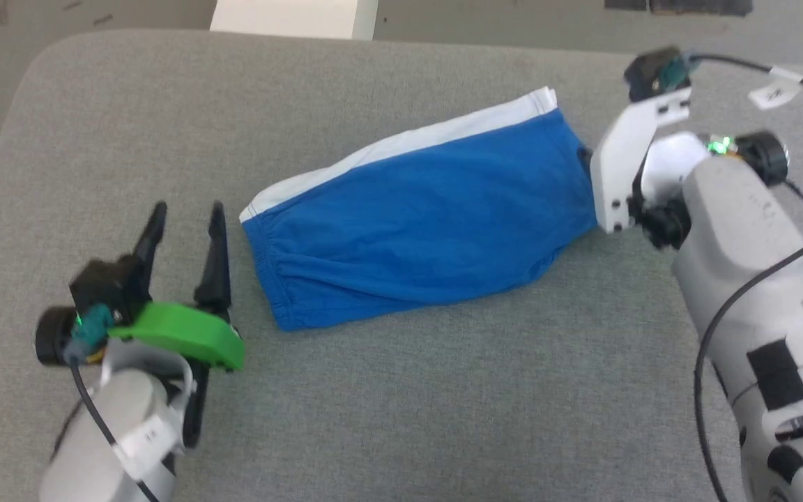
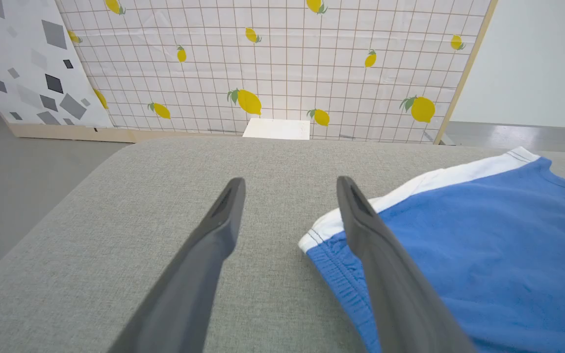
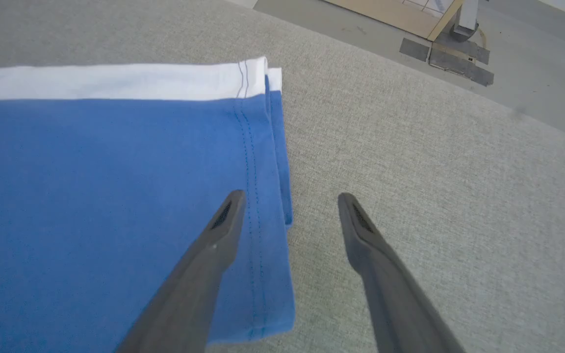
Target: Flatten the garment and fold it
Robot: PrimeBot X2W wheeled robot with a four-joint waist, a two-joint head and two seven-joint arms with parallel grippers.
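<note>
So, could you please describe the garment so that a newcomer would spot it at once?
Start from the wide grey pad. Near its middle lie the shorts, flat and doubled over. They alone are bright blue, with a white stripe along the far edge and a gathered waistband at the left end.

Cloth on cloth
The garment, mid-frame, is matt fine-knit fabric; the table cover under it is a rougher grey weave; the left gripper, lower left, has matt dark plastic fingers and a smooth green plastic guard.
</note>
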